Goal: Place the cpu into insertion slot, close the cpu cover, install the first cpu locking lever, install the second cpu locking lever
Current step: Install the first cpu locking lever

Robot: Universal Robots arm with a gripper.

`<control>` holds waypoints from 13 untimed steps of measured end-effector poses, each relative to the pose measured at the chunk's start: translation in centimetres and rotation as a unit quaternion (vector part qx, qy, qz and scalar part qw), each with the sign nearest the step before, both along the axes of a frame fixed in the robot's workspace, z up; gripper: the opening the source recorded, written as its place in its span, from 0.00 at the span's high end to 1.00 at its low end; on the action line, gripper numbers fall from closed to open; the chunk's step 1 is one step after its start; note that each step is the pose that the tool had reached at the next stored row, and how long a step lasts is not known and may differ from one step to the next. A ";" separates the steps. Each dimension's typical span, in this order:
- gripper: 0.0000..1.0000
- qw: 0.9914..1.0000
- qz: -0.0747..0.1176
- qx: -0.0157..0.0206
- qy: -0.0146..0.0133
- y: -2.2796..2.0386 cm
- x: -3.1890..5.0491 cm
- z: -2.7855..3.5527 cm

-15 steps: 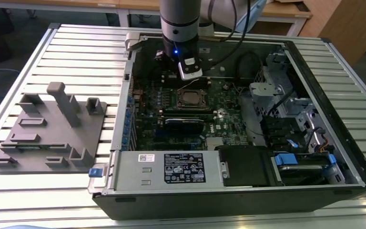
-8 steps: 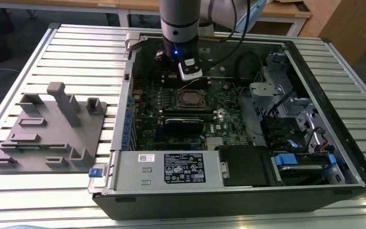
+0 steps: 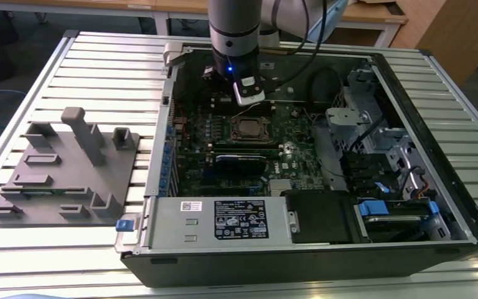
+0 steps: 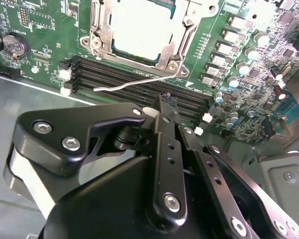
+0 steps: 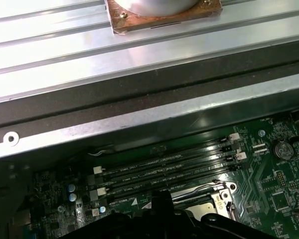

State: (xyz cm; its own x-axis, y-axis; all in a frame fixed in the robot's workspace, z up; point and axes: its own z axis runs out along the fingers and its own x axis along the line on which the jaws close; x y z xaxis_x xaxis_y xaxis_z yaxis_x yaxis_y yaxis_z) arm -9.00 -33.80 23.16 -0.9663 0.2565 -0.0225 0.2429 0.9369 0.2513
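The cpu shows its silver-grey top inside the insertion slot on the green motherboard. The cpu cover lies down around it as a silvery frame. A thin wire locking lever sticks out free over the black memory slots, unlatched. My gripper hangs just beside that lever, its black fingers shut together with nothing between them. The exterior view has the gripper right behind the slot, under the arm. In the first wrist view the gripper sits next to the socket corner.
The open computer case rests on a slatted metal table. A grey fixture tray lies at the exterior view's left. A labelled power supply fills the near side, a drive cage the right. The case wall is close behind the memory slots.
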 end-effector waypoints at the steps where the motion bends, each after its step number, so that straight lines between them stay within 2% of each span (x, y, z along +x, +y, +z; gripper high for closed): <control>1: 0.90 1.000 0.000 0.000 0.000 0.00 0.00 -0.01; 8: 0.90 1.000 0.004 0.000 -0.003 0.00 0.00 -0.41; 13: 0.90 1.000 0.005 0.000 -0.004 0.00 0.00 -0.47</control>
State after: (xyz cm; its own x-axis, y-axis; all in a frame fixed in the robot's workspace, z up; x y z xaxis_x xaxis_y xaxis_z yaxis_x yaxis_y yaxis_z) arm -9.00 -33.80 22.68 -0.9688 0.2459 -0.0299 0.2307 0.9395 0.2532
